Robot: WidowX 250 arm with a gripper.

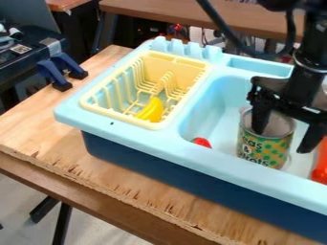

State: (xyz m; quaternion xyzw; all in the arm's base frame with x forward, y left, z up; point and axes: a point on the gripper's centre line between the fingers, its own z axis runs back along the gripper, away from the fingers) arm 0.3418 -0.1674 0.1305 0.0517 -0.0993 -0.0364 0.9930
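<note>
- Saw a wooden table [38, 127] spread across the lower left, beneath a light-blue toy sink [159, 143] running from center to lower right.
- Found the black arm [310, 67] coming down from the upper right, upright, with the gripper [283, 140] hanging over the basin at right.
- Made out a released gripper, holding nothing: one finger [260, 117] apparently dipping into the can's mouth, the other [311, 139] beyond its right side.
- Found a yellow dish rack [156, 62] left of the basin, at upper center.
- Located the can [264, 147] upright in the basin, right of center; judged it neither gripped nor lifted, only straddled in part.
- Noticed an orange thing [321, 165] at the right edge.
- Saw a banana [152, 110] already lying in the rack.
- Spotted a small red thing [201, 142] at the basin's near left.
</note>
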